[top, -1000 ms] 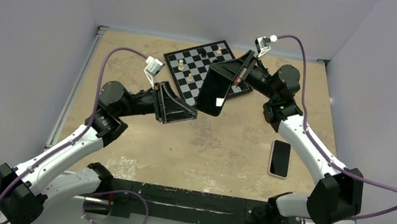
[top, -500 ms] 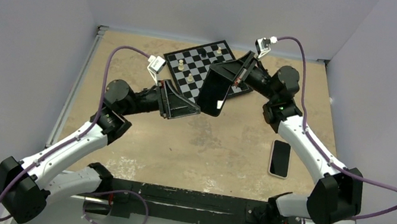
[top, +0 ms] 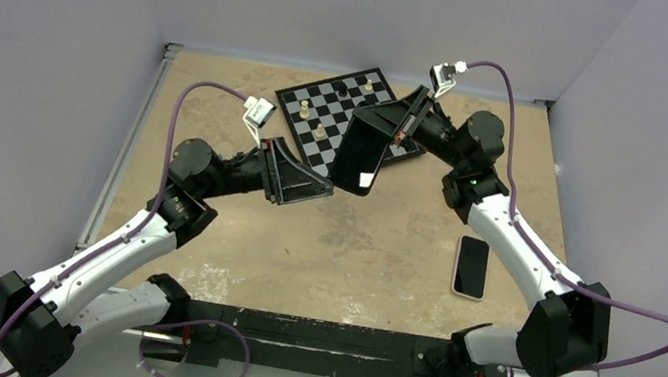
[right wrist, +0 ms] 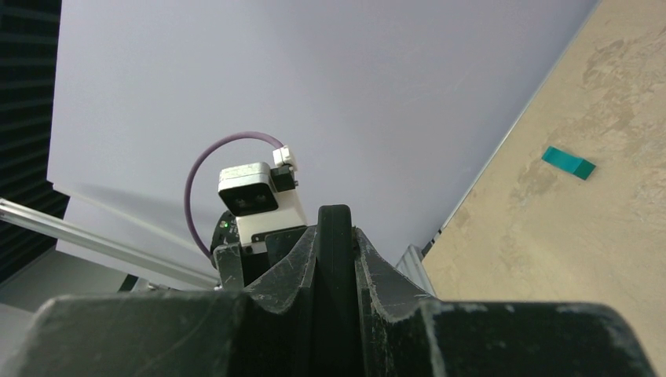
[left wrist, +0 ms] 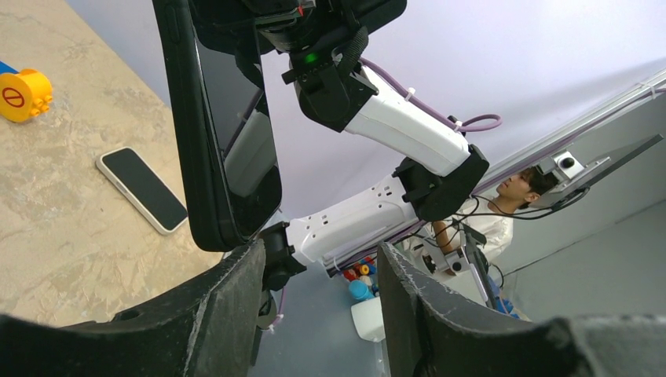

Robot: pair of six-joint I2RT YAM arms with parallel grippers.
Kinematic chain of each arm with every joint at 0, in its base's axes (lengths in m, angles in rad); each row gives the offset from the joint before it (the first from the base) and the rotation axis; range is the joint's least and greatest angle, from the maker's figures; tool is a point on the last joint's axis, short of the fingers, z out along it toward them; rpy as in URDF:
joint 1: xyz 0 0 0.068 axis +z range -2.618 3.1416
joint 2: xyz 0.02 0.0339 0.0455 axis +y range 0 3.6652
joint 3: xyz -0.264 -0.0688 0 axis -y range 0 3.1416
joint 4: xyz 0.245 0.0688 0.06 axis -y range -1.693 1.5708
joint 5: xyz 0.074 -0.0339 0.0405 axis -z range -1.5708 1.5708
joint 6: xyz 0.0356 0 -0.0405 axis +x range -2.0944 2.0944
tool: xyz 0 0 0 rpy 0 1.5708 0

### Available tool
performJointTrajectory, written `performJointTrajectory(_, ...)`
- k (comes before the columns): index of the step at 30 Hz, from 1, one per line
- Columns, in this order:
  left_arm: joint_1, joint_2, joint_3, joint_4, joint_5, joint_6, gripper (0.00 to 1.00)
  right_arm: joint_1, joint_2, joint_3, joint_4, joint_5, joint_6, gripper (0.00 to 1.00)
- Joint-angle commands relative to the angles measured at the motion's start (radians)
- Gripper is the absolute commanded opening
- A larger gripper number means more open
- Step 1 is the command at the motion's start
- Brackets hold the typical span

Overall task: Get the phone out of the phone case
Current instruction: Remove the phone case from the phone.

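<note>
My right gripper (top: 399,123) is shut on the top end of the black phone case (top: 360,154) and holds it on edge above the table; in the right wrist view its fingers clamp the case's thin edge (right wrist: 336,224). In the left wrist view the case (left wrist: 224,133) shows a glossy black face like a screen. In the top view it has a small white patch at its lower corner. My left gripper (top: 318,186) is open, and in the left wrist view (left wrist: 322,263) its left finger (left wrist: 236,275) sits just under the case's lower corner. A white-rimmed phone (top: 471,267) lies flat on the table at right.
A chessboard (top: 318,105) with a few pieces lies at the back behind the case. A yellow toy (left wrist: 23,93) sits on the table beyond the phone (left wrist: 143,188). A small teal piece (right wrist: 568,162) lies on the table. Grey walls enclose three sides.
My left arm shifted slightly toward the case and back a little, its jaws staying open. The right gripper and the case have barely moved. The phone on the table has not moved.
</note>
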Motion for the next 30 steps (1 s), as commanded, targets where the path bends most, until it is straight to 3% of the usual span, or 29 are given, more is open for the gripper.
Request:
performJointTrajectory(1,-0.003,-0.009,0.000,0.000,-0.013,0.018,0.59,0.002,-0.044,0.027,0.076,0.015,0.035,0.00)
performJointTrajectory(20,-0.002,0.011,0.003,0.004,-0.030,0.022,0.60,0.002,-0.039,0.007,0.140,-0.005,0.093,0.00)
performJointTrajectory(30,-0.002,0.016,-0.011,0.048,-0.012,-0.011,0.60,0.000,-0.064,0.009,0.061,0.011,0.013,0.00)
